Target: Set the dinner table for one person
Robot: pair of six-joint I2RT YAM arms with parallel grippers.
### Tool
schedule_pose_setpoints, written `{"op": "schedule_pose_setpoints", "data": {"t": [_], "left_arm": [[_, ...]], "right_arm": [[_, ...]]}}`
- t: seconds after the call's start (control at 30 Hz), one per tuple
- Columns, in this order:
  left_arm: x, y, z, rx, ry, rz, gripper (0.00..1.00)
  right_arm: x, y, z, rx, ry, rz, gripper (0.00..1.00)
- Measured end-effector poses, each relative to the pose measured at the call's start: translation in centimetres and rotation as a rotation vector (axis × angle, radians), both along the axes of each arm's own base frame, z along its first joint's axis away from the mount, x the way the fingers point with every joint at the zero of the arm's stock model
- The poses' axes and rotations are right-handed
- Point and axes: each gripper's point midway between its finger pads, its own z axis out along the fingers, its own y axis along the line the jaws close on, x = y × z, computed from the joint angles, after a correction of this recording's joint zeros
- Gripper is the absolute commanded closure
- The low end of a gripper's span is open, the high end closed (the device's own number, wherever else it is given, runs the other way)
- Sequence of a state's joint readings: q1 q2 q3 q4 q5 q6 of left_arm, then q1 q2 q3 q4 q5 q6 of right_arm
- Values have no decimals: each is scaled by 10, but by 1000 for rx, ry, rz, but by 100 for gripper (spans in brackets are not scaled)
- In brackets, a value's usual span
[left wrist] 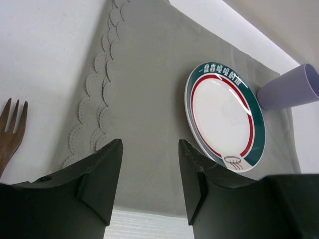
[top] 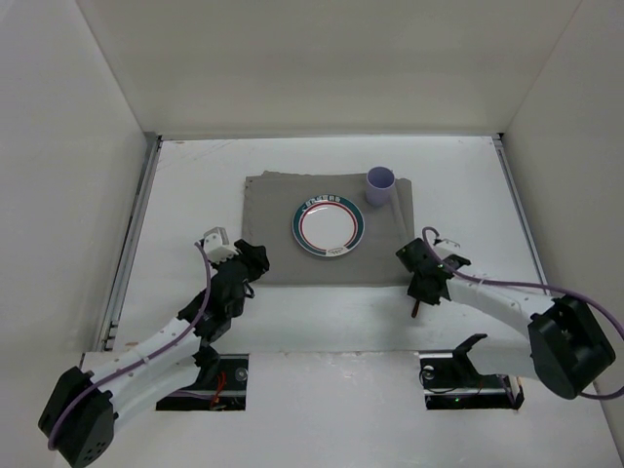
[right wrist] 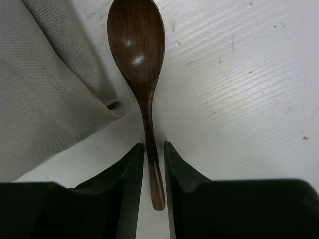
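On the white dinner table lies a grey cloth mat with a green-and-red rimmed plate and a lilac cup on it. My left gripper hovers over the mat's near left corner. In the left wrist view this gripper is open and holds nothing, and a wooden fork lies on the table to its left. My right gripper is just off the mat's near right corner. Its jaws are around the handle of a wooden spoon, whose bowl points away from me.
White walls close in the table on three sides, and thin metal rails run along its side edges. The mat's corner is curled up right beside the spoon's neck. Bare tabletop lies to the right of the spoon.
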State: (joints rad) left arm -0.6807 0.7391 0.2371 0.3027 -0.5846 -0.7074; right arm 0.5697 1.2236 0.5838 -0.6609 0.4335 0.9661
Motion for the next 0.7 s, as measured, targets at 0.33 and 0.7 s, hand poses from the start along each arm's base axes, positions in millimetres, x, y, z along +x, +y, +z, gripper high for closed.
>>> {"op": "schedule_pose_setpoints", "data": {"t": [0.33,0.7], "left_arm": [[3,9,-2,-5,-1,28,54],[5,17,-23,36,58,59,54]], "right_arm": [[9,3,6,14,-39,-5,95],[50,8,98,-37,-224,100,95]]}}
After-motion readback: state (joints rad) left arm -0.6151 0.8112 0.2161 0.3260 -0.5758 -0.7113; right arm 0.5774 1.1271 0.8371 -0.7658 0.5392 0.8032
